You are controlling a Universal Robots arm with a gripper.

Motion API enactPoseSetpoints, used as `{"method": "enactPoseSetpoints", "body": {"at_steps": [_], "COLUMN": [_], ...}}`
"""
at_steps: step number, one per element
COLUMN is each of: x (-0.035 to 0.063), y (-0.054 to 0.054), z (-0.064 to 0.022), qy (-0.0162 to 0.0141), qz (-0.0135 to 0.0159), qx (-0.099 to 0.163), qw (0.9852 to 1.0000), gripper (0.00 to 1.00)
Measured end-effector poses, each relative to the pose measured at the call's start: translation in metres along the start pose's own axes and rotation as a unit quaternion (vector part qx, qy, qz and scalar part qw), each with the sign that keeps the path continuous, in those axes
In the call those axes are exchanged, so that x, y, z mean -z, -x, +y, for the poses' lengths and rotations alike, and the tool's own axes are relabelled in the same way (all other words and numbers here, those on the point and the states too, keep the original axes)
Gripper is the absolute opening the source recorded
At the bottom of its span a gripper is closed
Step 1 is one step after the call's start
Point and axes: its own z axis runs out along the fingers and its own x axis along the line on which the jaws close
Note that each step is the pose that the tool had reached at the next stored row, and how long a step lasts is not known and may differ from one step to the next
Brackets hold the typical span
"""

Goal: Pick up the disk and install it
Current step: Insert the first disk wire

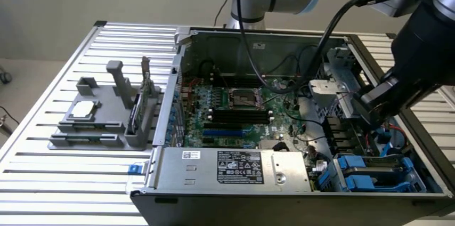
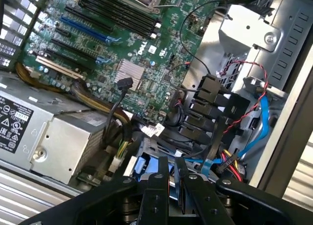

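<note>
Two black metal fingers (image 2: 156,191) showed in the wrist view, standing narrowly apart with a slim gap between them. We saw nothing gripped in that gap.

Arm: the dark robot arm (image 1: 427,50) reached into the open grey metal computer case (image 1: 178,50) from the exterior view's right. Its lower end hung over the black cable connectors beside the green motherboard (image 1: 242,109).

Disk: the flat silver-grey hard disk in its blue plastic carrier (image 1: 373,172) lay in the drive bay at the case's near corner, on the exterior view's right. It sat just beside the large silver labelled power-supply box (image 1: 235,167).

Key relation: we judged that the disk lay below the fingers and toward the near wall of the case, close by but not touching. In the wrist view a blue edge showed just past the fingertips; we took it for the carrier, though we could not be sure. The long axis seemed to run roughly along the near wall, but too little of the disk showed to say firmly.

Whether the disk was fully seated we could not tell.

Elsewhere: a grey plastic parts fixture (image 1: 92,130) stood on the slatted aluminium counter (image 1: 57,183), well apart from the arm.
</note>
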Motion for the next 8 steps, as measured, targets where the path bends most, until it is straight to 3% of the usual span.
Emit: {"method": "enactPoseSetpoints", "body": {"at_steps": [8], "x": [-0.001], "y": [0.0], "z": [-0.0001], "qy": [0.0062], "qz": [-0.0074], "qx": [-0.052], "qw": [0.9986], "gripper": [0.2]}}
